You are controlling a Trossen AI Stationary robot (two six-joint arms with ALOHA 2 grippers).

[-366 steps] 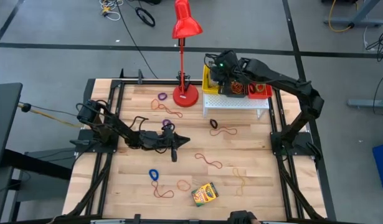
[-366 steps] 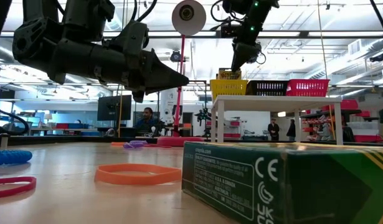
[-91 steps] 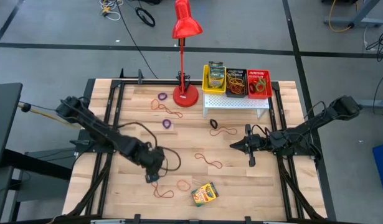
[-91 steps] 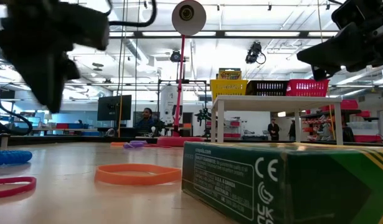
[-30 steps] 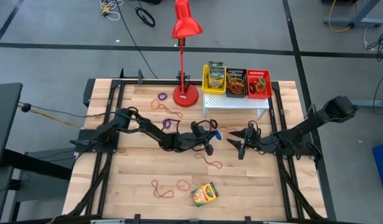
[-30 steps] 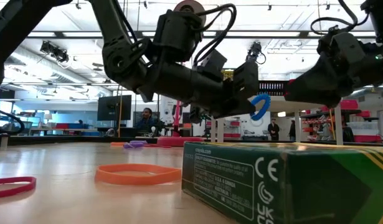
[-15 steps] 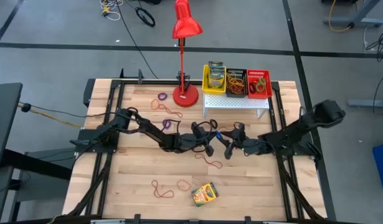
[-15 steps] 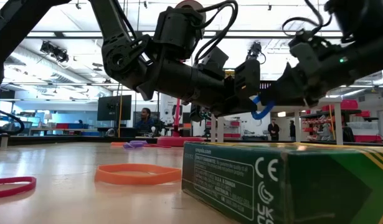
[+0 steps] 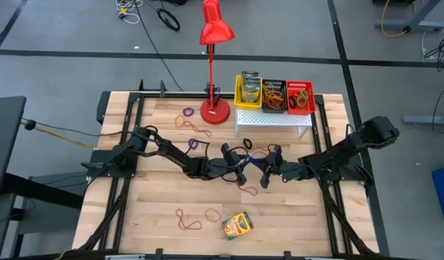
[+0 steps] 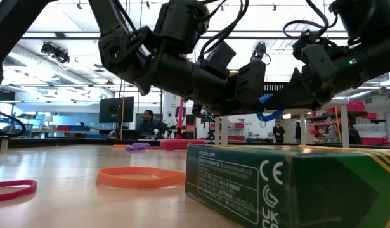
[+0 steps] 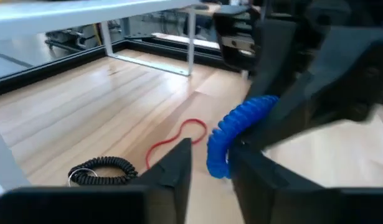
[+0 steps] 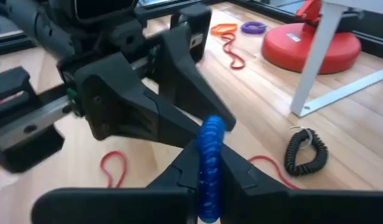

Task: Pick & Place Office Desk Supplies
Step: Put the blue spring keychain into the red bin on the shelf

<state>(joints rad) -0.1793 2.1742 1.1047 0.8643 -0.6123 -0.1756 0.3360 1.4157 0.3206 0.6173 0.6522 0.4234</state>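
We have both arms meeting over the middle of the table, in mid-air, with the blue coiled band (image 12: pixel 210 163) between them. Our left gripper (image 11: pixel 210 163) has its fingers apart, the coil sitting in the gap and looking loose there. Our right gripper (image 12: pixel 203 176) is clamped on the band, its fingers pressing it from both sides. In the high view the blue loop (image 9: pixel 255 158) hangs just between the two fingertips, near the white perforated stand (image 9: pixel 273 119).

The risk we see is in the handover. If our left arm draws back while a coil turn is caught on a finger, the band will stretch and could snap out of the right grip, dropping among the red rubber band (image 11: pixel 176 137) and the black coiled band (image 11: pixel 102 169) below. A thin grip on a springy coil could also let it roll out on the way to the bins (image 9: pixel 273 95) at the far right. The crayon box (image 9: pixel 237 225) lies untouched at the near edge.
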